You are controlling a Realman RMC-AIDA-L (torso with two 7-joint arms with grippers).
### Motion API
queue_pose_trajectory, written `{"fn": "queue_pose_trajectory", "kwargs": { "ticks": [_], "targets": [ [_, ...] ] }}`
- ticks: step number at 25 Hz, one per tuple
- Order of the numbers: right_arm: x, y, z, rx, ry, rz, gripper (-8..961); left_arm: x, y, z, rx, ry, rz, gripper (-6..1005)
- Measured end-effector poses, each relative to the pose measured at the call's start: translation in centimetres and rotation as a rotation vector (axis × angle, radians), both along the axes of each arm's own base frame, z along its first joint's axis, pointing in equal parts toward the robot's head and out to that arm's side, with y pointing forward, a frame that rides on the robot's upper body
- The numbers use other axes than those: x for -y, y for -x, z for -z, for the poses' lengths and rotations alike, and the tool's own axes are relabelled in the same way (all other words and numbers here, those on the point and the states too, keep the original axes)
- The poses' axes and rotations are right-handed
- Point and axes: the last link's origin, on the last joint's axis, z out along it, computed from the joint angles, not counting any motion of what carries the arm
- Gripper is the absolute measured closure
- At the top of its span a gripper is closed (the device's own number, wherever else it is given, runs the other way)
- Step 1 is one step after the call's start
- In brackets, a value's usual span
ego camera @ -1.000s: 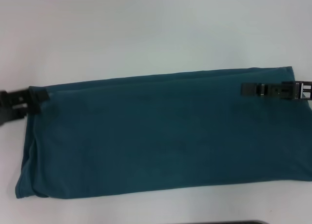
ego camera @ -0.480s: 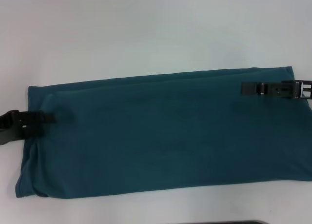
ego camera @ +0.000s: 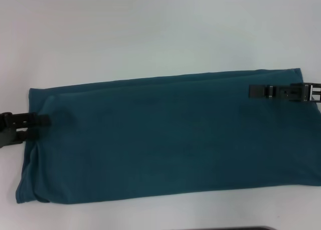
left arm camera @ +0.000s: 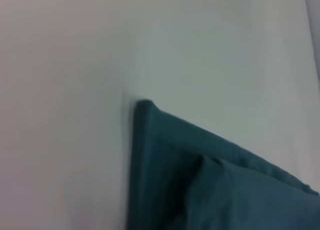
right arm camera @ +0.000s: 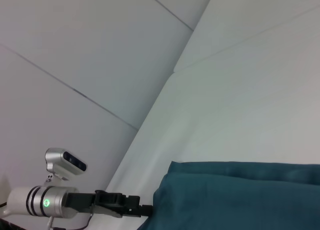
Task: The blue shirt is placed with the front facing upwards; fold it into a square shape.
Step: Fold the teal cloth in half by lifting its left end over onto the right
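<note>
Blue shirt (ego camera: 170,140) lies flat on the white bench (ego camera: 150,34), folded lengthwise into a long band running left-right across the head view, plain teal side up, no lettering visible. Far long edge shows a layered fold line; left end looks slightly rumpled w/ a rounded near corner.

Left gripper (ego camera: 44,121) sits at the shirt's left short edge, approx. mid-height, tips just over the fabric edge, arm body off the cloth toward the left. Its jaws are spread, not pinching cloth. The right wrist view shows the same gripper far off (right arm camera: 145,208), tip touching the shirt's end. Left wrist view shows only a folded shirt corner (left arm camera: 165,155), w/ stacked layers, on the bench.

Right gripper (ego camera: 253,91) reaches in from the right edge, over the shirt's far-right part near the far long edge. Jaws are wide open; they don't grip fabric.
</note>
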Motion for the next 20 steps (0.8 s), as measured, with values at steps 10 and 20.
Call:
{"fn": "queue_pose_trajectory", "kwargs": {
  "ticks": [10,20],
  "targets": [
    [-0.1,-0.1,0.0,0.007,-0.006,0.009,106,-0.2,-1.3,-0.2,0.019,0.084,0.053,324],
    [-0.1,-0.3,-0.1,0.009,0.0,0.022,106,-0.5,-0.6,0.6,-0.057,0.127,0.0,325]
  ]
}}
